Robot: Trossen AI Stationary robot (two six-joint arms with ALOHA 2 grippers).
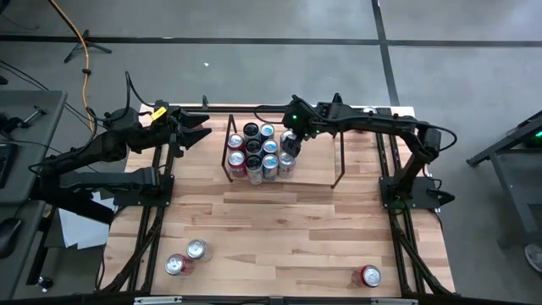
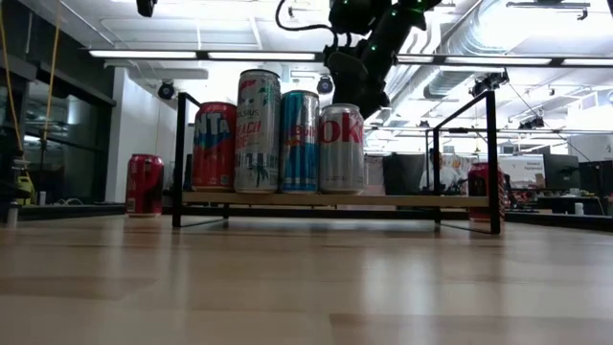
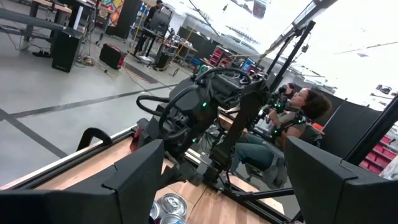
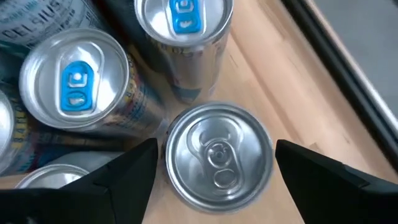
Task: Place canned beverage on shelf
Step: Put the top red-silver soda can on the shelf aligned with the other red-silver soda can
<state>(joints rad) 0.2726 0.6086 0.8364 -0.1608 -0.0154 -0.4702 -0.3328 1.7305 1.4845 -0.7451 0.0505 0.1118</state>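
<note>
wooden table (image 1: 279,229) under me carries the shelf (image 1: 339,157) at its 12 o'clock edge, with a cluster of cans (image 1: 254,151) packed on the shelf's 9 o'clock half. my right gripper (image 1: 289,146) hangs over the silver can (image 4: 217,154) at the cluster's 3 o'clock corner, fingers (image 4: 127,171) spread wide on either side of its lid, not touching. the can stands upright on the shelf. my left gripper (image 1: 196,131) waits at 10 o'clock, fingers wide apart. three loose cans lie along the table's 6 o'clock edge (image 1: 186,257).
</note>
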